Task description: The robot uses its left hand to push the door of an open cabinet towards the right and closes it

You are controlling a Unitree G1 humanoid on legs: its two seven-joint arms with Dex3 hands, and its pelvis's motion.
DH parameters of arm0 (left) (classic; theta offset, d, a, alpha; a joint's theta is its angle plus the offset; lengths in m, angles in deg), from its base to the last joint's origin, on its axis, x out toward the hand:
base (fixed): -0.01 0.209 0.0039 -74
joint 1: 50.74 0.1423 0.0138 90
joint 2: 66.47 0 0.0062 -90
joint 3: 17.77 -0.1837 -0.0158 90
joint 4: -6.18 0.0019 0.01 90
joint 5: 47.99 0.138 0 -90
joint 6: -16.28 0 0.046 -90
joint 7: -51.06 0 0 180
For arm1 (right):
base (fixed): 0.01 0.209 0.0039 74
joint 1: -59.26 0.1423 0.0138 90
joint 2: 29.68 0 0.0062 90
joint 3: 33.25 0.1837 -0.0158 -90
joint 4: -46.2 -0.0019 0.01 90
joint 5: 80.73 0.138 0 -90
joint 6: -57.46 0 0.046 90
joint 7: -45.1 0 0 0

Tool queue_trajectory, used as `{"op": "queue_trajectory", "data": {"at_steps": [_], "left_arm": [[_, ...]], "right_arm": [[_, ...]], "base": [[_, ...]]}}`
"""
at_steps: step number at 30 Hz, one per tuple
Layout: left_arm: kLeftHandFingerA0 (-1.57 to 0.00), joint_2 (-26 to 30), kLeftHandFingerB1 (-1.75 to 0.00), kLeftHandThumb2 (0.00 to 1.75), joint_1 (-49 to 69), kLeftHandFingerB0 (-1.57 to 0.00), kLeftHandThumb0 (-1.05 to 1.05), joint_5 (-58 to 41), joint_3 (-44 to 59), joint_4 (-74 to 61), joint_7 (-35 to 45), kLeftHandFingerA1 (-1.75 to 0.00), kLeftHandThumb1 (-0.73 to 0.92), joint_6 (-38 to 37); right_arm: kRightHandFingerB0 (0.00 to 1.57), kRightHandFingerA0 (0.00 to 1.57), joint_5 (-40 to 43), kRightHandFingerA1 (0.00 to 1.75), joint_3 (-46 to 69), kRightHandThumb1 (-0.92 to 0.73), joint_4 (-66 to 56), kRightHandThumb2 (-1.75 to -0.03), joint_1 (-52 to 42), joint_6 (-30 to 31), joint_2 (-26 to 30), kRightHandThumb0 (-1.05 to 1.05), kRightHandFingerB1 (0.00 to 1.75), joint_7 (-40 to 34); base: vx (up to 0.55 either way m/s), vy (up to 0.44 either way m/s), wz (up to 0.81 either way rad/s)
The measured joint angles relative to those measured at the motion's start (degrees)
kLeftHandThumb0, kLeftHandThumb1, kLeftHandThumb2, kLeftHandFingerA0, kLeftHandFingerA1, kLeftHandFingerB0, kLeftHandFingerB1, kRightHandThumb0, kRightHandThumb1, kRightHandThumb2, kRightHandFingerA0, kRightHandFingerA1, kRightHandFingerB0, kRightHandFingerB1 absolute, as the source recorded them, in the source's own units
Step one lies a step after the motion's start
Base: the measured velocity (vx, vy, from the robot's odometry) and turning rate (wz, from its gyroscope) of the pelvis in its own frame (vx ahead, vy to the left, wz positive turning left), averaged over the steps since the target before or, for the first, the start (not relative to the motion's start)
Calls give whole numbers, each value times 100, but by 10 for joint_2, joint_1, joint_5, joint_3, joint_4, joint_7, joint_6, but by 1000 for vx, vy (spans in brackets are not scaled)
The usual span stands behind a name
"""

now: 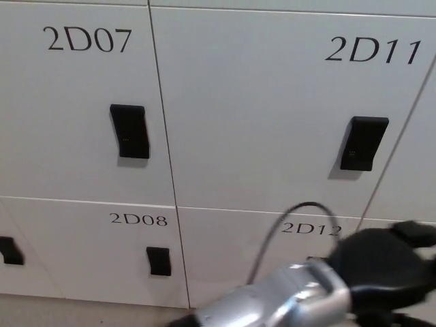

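Observation:
The white cabinet door marked 2D11 (272,116) lies flush with the doors around it, and its black latch handle (363,143) faces me. My left hand (385,267) has come away from that door. It hangs low at the picture's right, in front of door 2D12 (225,245), with its black fingers apart and nothing in them. The silver forearm (293,300) runs up from the bottom edge, and a black cable (286,214) loops above it. My right hand does not show.
Door 2D07 (75,116) with a black handle (129,131) is at the left, with door 2D08 (88,252) below it. A further cabinet column (419,170) begins at the right edge. A strip of floor (68,310) shows at the bottom left.

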Motion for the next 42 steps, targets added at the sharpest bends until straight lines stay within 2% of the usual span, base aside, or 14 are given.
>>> {"op": "queue_trajectory", "data": {"at_steps": [2, 3, 6, 13, 14, 16, 17, 19, 20, 21, 23, 29, 30, 42], "left_arm": [[-21, 15, -27, 71, 11, -17, -74, 0, 5, -3, 1, -30, 92, 0], [-21, 16, -28, 72, 12, -18, -73, 0, 6, -3, 1, -31, 92, 0], [-25, 44, -28, 72, 35, -21, -71, -1, 19, -18, 1, -32, 92, 0], [-25, 164, -28, 72, 160, -21, -71, -23, 120, -41, -9, -32, 92, -11], [-31, 182, -30, 71, 181, -27, -68, -28, 138, -42, -11, -33, 92, -13], [-31, 207, -30, 71, 217, -26, -67, -38, 173, -32, -19, -33, 92, -22], [-34, 220, -45, 102, 243, -22, -61, -46, 198, -17, -27, -52, 69, -29], [-34, 237, -45, 102, 277, -22, -61, -57, 231, 7, -39, -52, 69, -40], [-38, 247, -33, 65, 297, -37, -56, -64, 253, 28, -49, -37, 81, -48], [-38, 256, -33, 65, 314, -37, -56, -70, 273, 49, -58, -37, 81, -55], [-35, 262, -32, 66, 329, -34, -58, -77, 300, 80, -71, -36, 84, -66], [-41, 283, -33, 65, 356, -36, -55, -107, 385, 194, -102, -35, 81, -94], [-49, 285, -33, 66, 359, -36, -55, -116, 406, 225, -107, -37, 84, -101], [-45, 284, -32, 67, 318, -34, -59, -197, 552, 460, -102, -37, 86, -137]], "right_arm": [[7, 5, 16, 31, 33, -92, -2, -87, 1, -1, -1, -45, 31, 21], [19, 22, 17, 35, 35, -92, -2, -73, 1, -2, -1, -57, 32, 23], [24, 28, 35, 35, 67, -91, 0, -67, 3, -3, -2, -60, 30, 52], [27, 30, 65, 33, 123, -92, 4, -68, 3, -2, -2, -60, 31, 101], [22, 30, 69, 35, 131, -92, 5, -68, 3, -2, -2, -61, 30, 108], [22, 31, 75, 35, 139, -92, 6, -68, 3, -1, -3, -62, 30, 119], [23, 31, 78, 36, 143, -92, 6, -69, 4, -1, -4, -62, 31, 126], [23, 31, 80, 36, 147, -92, 7, -69, 5, -1, -5, -62, 31, 133], [25, 32, 80, 35, 148, -92, 7, -68, 5, 0, -5, -61, 31, 138], [25, 32, 81, 35, 150, -92, 8, -68, 5, 0, -5, -61, 31, 142], [24, 30, 81, 34, 151, -92, 8, -70, 5, 0, -7, -59, 31, 146], [26, 31, 82, 34, 155, -92, 10, -69, 4, 0, -9, -59, 31, 158], [27, 31, 82, 34, 156, -92, 11, -68, 4, 0, -10, -60, 31, 160], [30, 33, 91, 34, 173, -91, 14, -68, -5, 0, -20, -60, 32, 178]], "base": [[0, 0, 0], [0, 0, 0], [0, 0, 0], [0, 0, 0], [0, 0, 0], [0, 0, 0], [0, 0, 0], [0, 0, 0], [0, 0, 0], [0, 0, 0], [0, 0, 0], [0, 0, 0], [0, 0, 0], [0, 0, 0]]}}
